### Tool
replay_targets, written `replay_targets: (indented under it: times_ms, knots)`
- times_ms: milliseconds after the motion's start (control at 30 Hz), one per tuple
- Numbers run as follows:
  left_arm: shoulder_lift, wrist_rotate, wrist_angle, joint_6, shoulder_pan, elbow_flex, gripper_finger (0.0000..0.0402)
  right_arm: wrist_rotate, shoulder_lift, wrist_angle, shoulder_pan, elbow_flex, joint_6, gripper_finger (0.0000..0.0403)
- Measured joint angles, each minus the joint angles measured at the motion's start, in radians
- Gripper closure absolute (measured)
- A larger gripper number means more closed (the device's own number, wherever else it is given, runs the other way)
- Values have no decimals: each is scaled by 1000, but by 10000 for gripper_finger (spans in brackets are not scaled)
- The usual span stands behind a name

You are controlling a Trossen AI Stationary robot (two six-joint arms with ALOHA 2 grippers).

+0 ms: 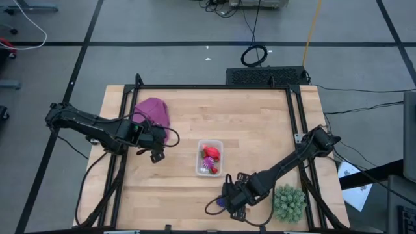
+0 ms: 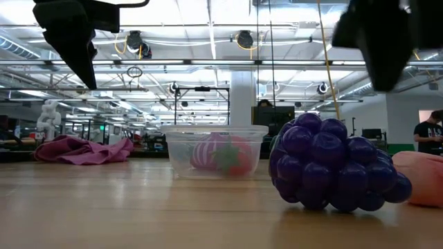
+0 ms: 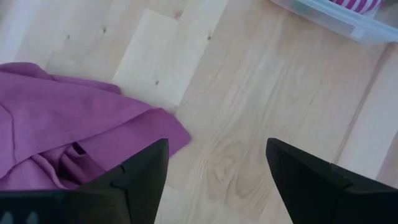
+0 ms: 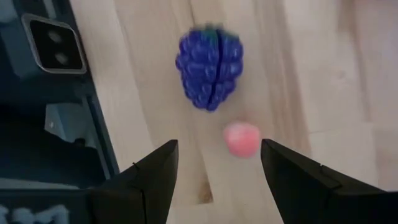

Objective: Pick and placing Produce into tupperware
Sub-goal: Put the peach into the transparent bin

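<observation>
clear tupperware (image 1: 209,158) mid-table already holds red and striped toy fruits, while the grape bunch (image 4: 208,67) and pink piece (image 4: 241,138) wait beneath the right gripper (image 4: 217,171), open and empty.

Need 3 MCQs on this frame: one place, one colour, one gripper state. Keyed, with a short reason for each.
1. Where does the purple grape bunch lie?
A. inside the tupperware
B. on the table by the near edge, below the right gripper
C. on the magenta cloth

2. What colour is the small round fruit beside the grapes?
A. pink
B. yellow
C. green

3. How is the left gripper?
A. shut on the cloth
B. shut on a berry
C. open, holding nothing

Key: 1 B, the right wrist view shows the grapes on bare wood ahead of the right gripper, apart from the tupperware. 2 A, it shows pink next to the grapes. 3 C, the left wrist view shows its fingers spread over bare wood beside the magenta cloth.
</observation>
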State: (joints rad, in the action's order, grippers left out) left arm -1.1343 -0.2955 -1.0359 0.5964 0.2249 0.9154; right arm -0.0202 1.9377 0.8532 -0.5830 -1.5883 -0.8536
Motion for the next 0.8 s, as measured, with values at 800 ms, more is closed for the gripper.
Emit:
replay_targets:
  times_ms: [800]
  knots:
    - [0, 0, 1, -16, 0, 0, 128, -64, 0, -149, 46, 213, 10, 181]
